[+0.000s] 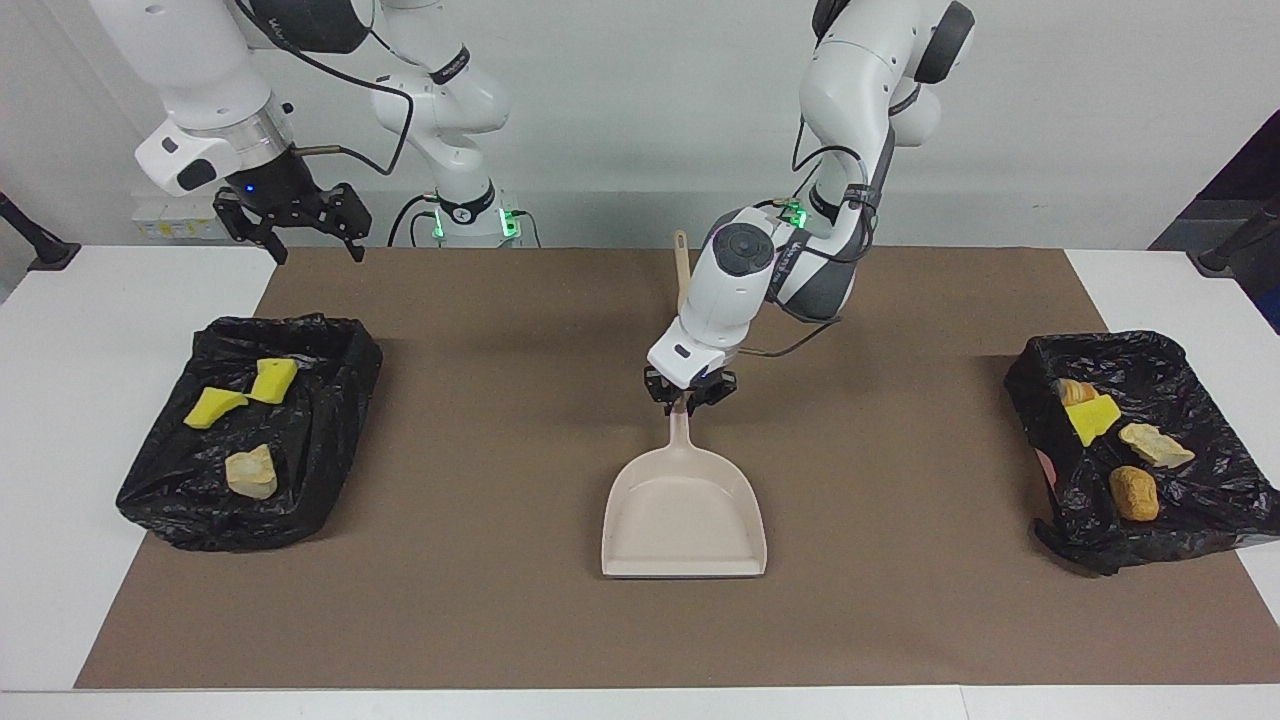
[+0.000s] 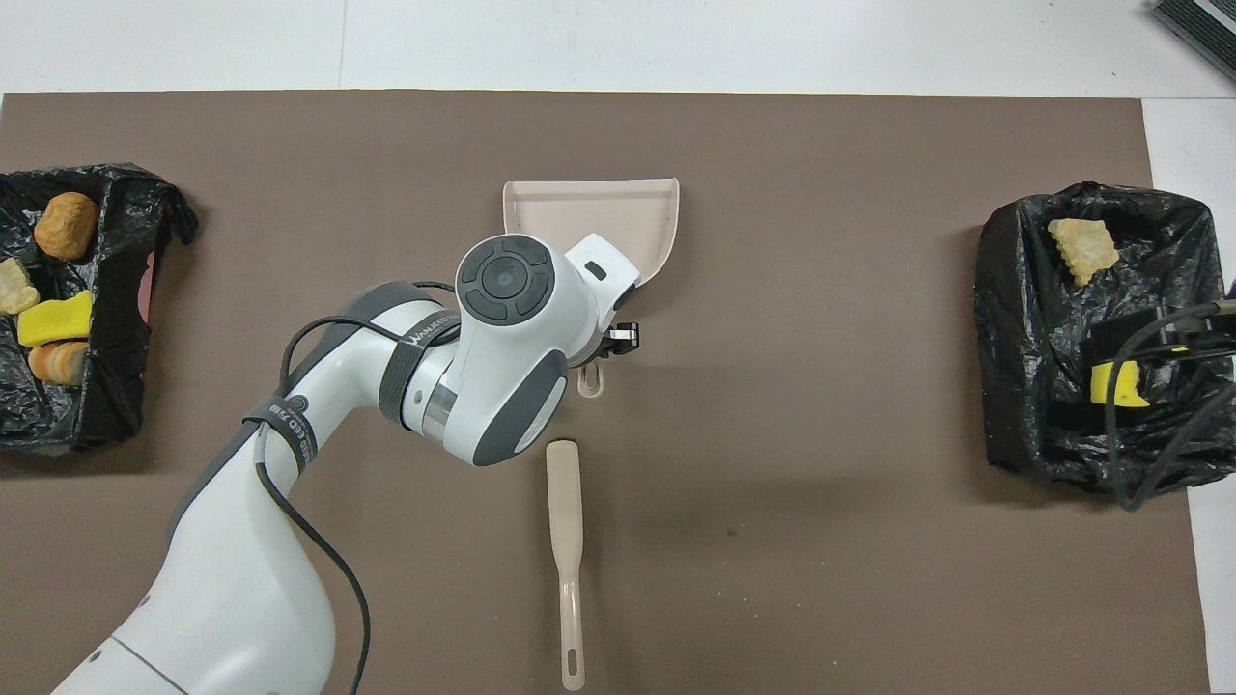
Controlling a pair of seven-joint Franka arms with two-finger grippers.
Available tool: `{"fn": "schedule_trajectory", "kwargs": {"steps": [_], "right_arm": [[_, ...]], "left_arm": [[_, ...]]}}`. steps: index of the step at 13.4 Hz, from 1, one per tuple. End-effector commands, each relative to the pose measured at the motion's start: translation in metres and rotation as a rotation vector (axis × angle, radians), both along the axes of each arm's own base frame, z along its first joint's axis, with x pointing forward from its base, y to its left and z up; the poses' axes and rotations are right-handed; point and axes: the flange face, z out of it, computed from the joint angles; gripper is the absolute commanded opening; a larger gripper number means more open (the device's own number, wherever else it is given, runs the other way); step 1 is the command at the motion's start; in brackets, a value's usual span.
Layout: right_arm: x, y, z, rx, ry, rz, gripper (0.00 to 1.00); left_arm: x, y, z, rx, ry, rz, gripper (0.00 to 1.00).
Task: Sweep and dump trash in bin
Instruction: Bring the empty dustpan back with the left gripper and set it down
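Jaws of our left gripper (image 1: 688, 392) were clamped on the dustpan (image 1: 684, 512) handle, mid-bench. Our right gripper (image 1: 290, 222) waited with jaws apart over the bench edge. Trash (image 1: 250, 470) lay in both bins (image 1: 330, 345). We could tip the empty pan if we lifted fast.

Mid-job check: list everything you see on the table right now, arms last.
dustpan: one, pale pink, mid-mat, empty
sweeping tool: one, beige, flat on the mat, nearer the robots than the dustpan
right-end bin: one, black-lined
three scraps: two yellow, one pale, in the right-end bin
left-end bin: one, black-lined
four scraps: yellow, pale, two orange-brown, in the left-end bin
mat: one, brown
left pincer: shut on the dustpan's handle
right pincer: open, waiting above the table's edge
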Motion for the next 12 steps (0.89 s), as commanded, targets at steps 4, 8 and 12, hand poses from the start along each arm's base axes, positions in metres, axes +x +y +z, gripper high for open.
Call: {"fn": "schedule_trajectory", "kwargs": {"steps": [4,8,12], "right_arm": [[0.002,0.001,0.002,0.015,-0.012,-0.018,1.00],[0.002,0.001,0.002,0.015,-0.012,-0.018,1.00],[0.002,0.001,0.002,0.015,-0.012,-0.018,1.00]], "left_arm": [[0.018,0.049,0.050,0.005,-0.025,0.054,1.00],[0.039,0.121,0.094,0.023,-0.039,0.164,1.00],[0.036,0.204,0.151,0.066,-0.007,0.241,1.00]]}}
